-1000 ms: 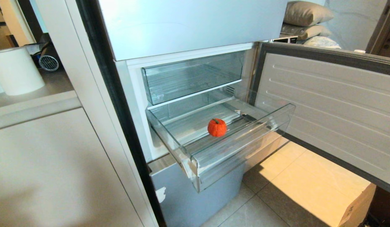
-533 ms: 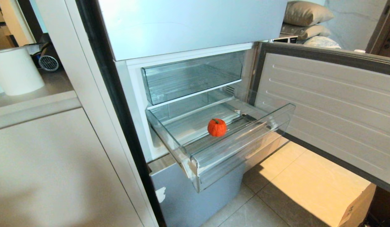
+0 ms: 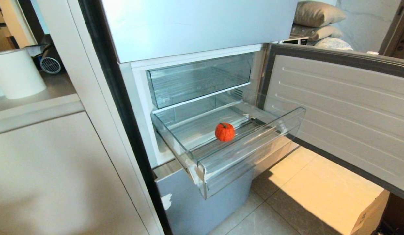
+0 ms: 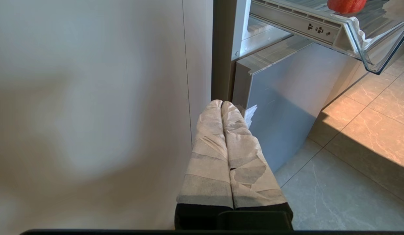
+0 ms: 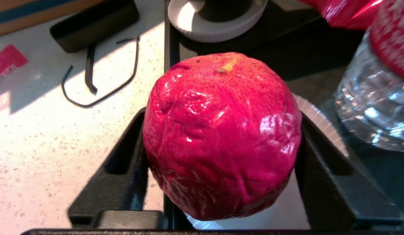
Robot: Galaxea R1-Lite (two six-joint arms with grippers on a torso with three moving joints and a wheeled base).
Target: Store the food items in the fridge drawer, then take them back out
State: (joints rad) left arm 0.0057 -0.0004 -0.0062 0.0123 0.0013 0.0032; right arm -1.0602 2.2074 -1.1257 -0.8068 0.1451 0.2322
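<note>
Fruit number one, the orange-red fruit (image 3: 225, 132), sits on the ribbed floor of the fridge drawer (image 3: 251, 153), which stands pulled out below the taller clear bin (image 3: 198, 80), beside the open fridge door (image 3: 339, 111). The deeper red fruit (image 5: 221, 133) is well away from that drawer, on a speckled counter (image 5: 42, 137) over a white paper plate (image 5: 319, 120), near a clear bottle (image 5: 375, 98).

The right gripper (image 5: 221, 156) has its black fingers set on either side of this red fruit, flanks touching or nearly so; whether the clamp is firm I cannot tell. The left gripper (image 4: 221, 107) hangs low beside the grey lower panel (image 4: 287, 98) under the drawer, its taped fingers pressed together and holding nothing.

So the storing half looks half done: one fruit in, the second being picked up. Next comes a secure squeeze, a lift off the plate, and a carry to the drawer, clearing its low front wall.
</note>
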